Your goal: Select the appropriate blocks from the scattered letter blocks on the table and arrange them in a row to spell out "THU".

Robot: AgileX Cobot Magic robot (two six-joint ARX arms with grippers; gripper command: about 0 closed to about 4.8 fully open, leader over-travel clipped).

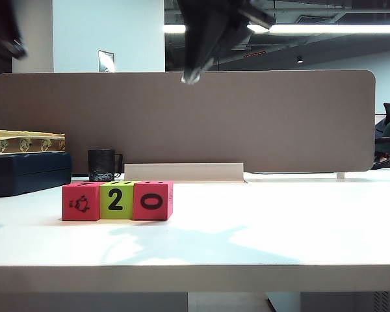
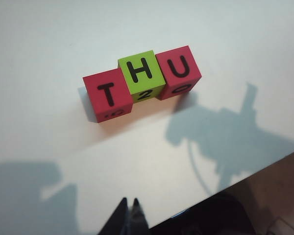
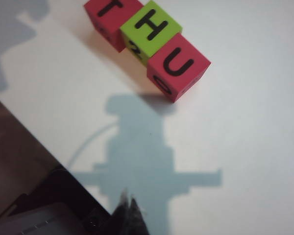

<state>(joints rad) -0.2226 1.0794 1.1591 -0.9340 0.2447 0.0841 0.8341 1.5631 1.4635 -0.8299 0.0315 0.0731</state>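
Black mug (image 1: 102,165) before beige divider panel (image 1: 247,117).

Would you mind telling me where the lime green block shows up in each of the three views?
Exterior view: green block, middle of the row, showing a 2.
Left wrist view: green block, H on top, between T and U.
Right wrist view: green block, same.
Shared landmark: the red U block beside it.

Beige divider panel (image 1: 182,117), lit ceiling strip (image 1: 331,29)
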